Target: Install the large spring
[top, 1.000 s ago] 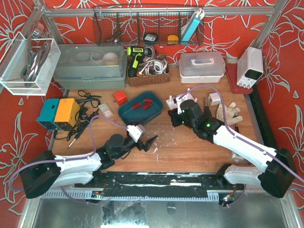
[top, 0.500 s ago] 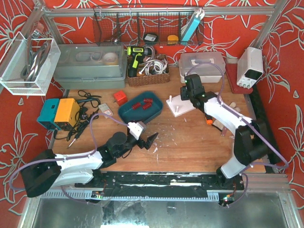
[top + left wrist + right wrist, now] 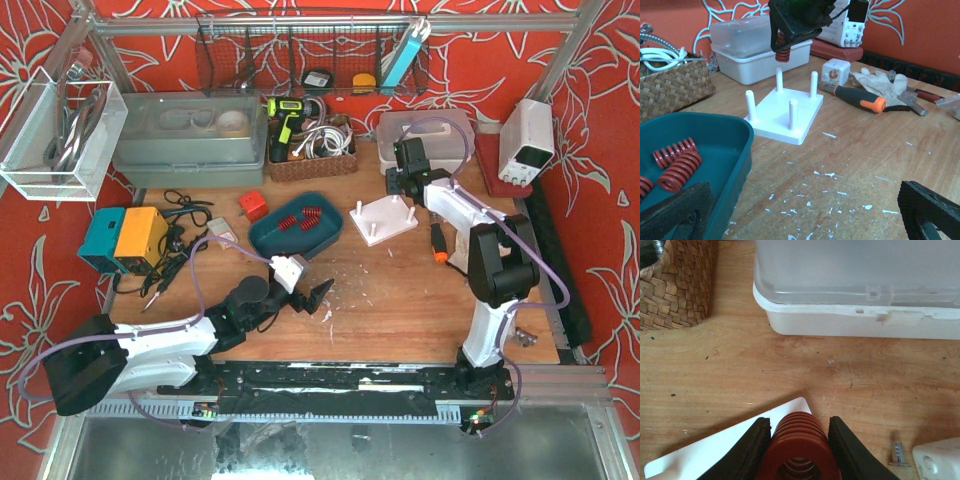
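My right gripper (image 3: 799, 442) is shut on a large red spring (image 3: 800, 447), held upright with its coils between both fingers. In the left wrist view the spring (image 3: 783, 54) hangs just above the far peg (image 3: 779, 80) of the white peg board (image 3: 785, 122), not touching it. From above, the right gripper (image 3: 408, 180) sits over the far edge of the board (image 3: 385, 222) and hides the spring. A teal tray (image 3: 262, 238) left of the board holds more red springs (image 3: 680, 167). My left gripper (image 3: 315, 298) rests open and empty low over the table, near the tray.
A clear lidded box (image 3: 425, 140) and a wicker basket (image 3: 312, 150) stand just behind the board. An orange-handled screwdriver (image 3: 860, 97), a white cube (image 3: 835, 71) and a glove (image 3: 880, 82) lie to its right. A teal and yellow box (image 3: 125, 238) with cables sits at the left.
The right arm has swung from the middle of the table back to the far side, ending over the peg board's far edge with its gripper shut. The left arm has hardly moved.
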